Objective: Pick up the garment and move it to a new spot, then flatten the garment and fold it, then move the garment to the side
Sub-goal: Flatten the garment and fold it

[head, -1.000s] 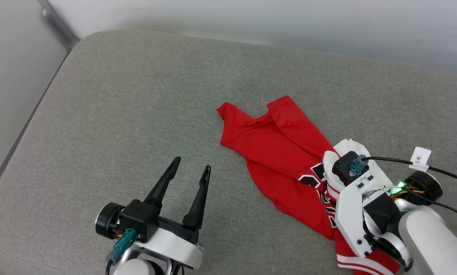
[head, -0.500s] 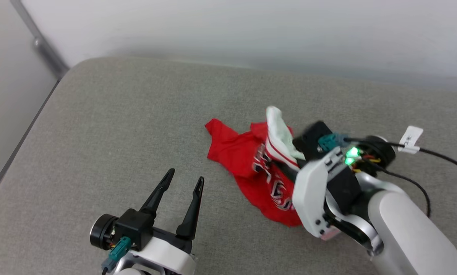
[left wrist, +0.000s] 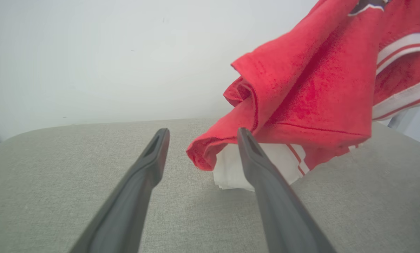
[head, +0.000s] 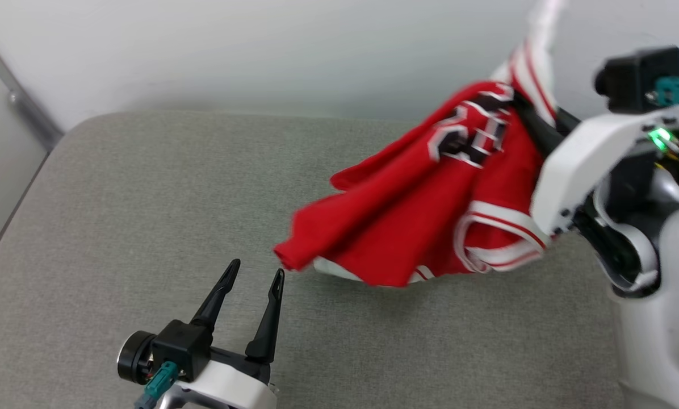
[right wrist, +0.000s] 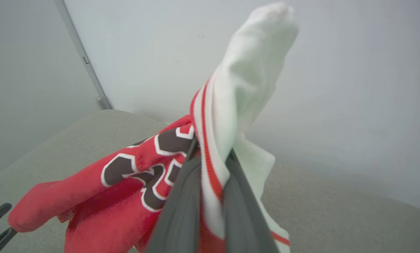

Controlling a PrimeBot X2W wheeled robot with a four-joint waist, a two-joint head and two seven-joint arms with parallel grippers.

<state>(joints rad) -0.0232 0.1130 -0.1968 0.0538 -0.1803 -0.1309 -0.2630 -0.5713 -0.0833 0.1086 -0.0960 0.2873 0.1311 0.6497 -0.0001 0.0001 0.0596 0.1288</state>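
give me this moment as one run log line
phase: pick up | right gripper: shut on garment at white striped trim | garment: hanging over cushion | left gripper: open, empty

The left pincer (head: 257, 268), at the lower left of the head view, has two long, slim black fingers that taper to points, each with a slot-like hollow near its tip. They rise from a black block (head: 181, 343) on a glossy white housing (head: 226, 389), with a round black knob (head: 132, 358) beside it and a teal connector (head: 159, 383) below. The right pincer (right wrist: 213, 154) has dark grey fingers. At the right edge of the head view, its white bracket (head: 572, 165) carries small dark screws, a green light (head: 657, 136) glows beside red and yellow wires, and the forearm (head: 663, 318) is pale grey.
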